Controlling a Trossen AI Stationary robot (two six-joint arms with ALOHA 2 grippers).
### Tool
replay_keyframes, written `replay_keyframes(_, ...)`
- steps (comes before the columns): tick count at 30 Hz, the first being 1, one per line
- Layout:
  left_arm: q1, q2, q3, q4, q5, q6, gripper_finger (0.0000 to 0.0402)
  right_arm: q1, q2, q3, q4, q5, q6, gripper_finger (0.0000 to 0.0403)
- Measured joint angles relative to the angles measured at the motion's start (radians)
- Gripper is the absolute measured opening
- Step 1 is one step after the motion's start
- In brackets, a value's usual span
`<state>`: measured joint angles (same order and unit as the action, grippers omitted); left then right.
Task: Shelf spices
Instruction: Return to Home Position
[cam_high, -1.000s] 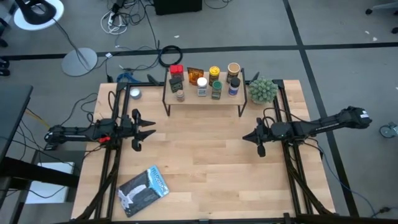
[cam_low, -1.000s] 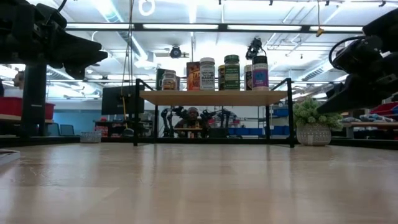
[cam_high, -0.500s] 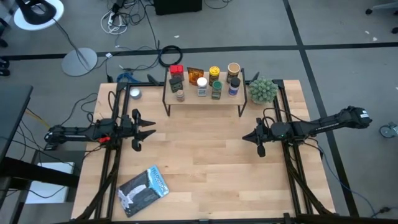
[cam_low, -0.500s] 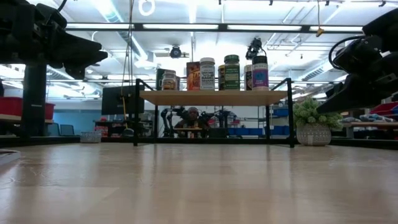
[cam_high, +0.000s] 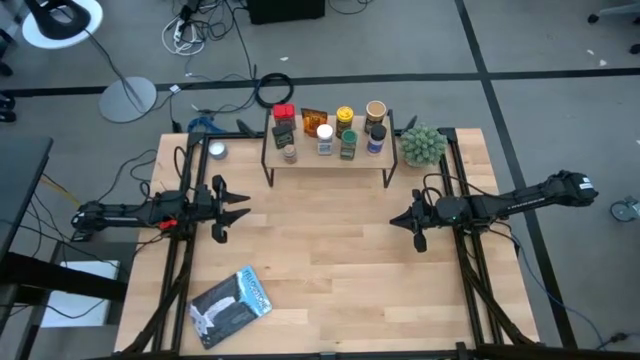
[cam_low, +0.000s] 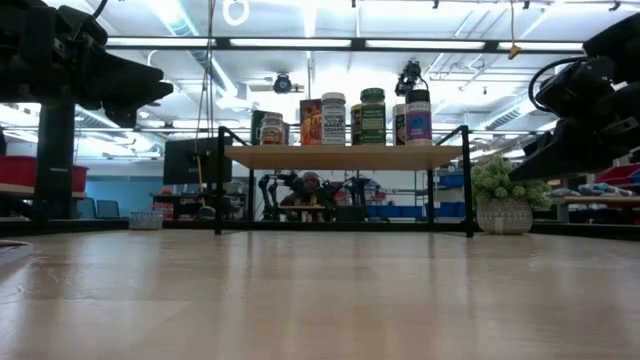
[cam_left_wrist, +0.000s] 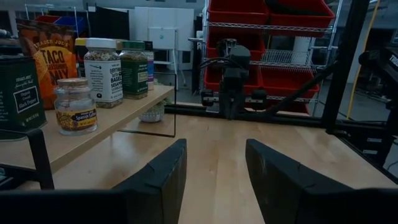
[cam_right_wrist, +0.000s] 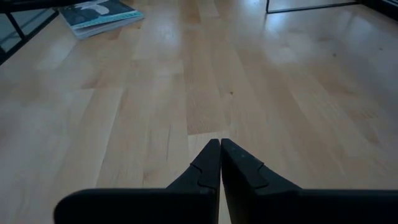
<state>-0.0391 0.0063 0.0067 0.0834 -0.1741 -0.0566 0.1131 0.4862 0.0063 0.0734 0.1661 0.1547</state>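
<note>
Spices (cam_high: 330, 128), about nine jars, tins and packets, are gathered in two rows on the shelf (cam_high: 328, 160), which is set at the middle of the far edge of the bench (cam_high: 330, 270). The board is filled along most of its length, with short bare margins at both ends. A spiky green plant (cam_high: 422, 145) is placed just beside the shelf's right end, at the far right corner. A flat blue-grey-white packet (cam_high: 231, 305) is laid near the front left edge. Wide bare wood is left open between these and across the whole middle. The left end effector (cam_high: 240, 206) is held over the left side, well apart from the shelf, its fingers partly open with nothing between them. The right end effector (cam_high: 397, 220) is held over the right side, its fingers pressed together on nothing. From table height, the rear row of spices is partly hidden behind the front row. In the left wrist view only part of the shelf is shown, the rest being cut off by the frame. A small round pale object (cam_high: 217, 150) near the far left corner cannot be identified.
</note>
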Motion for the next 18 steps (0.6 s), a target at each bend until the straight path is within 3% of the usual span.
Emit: replay_keyframes(18,0.000,0.000,0.000,0.000,0.000,0.000,0.0170,0.000,0.000,0.000,0.000,-0.003,0.000,0.0013)
